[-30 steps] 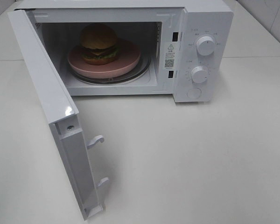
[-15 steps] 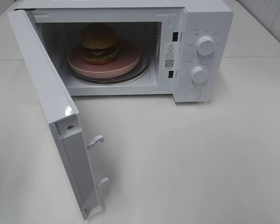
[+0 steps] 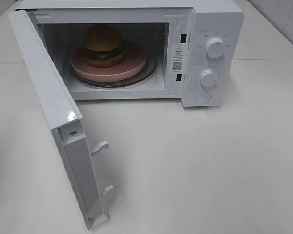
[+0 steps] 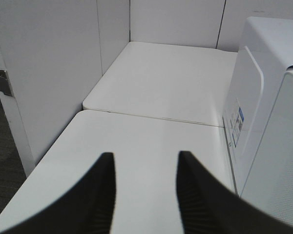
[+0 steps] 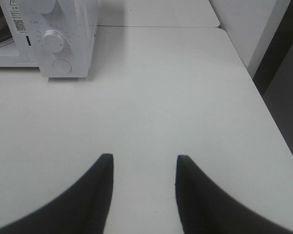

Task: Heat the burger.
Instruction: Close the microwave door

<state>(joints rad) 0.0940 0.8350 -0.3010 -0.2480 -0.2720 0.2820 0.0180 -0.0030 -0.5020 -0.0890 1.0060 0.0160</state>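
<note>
Both the left pincer (image 4: 145,157) and right pincer (image 5: 142,157) are hanging spread and empty; the burger (image 3: 103,45) is sitting on the pink plate (image 3: 133,63) inside the microwave (image 3: 219,19); we are planning a steady push near the free edge of the open door (image 3: 43,83) until its hooks (image 3: 101,146) are latching.

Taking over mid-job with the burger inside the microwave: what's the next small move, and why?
Probably bring the left gripper against the outside of the door and start pushing it shut. The burger already sits on the pink plate inside the microwave, the door stands wide open, and that gripper is empty nearby.
</note>
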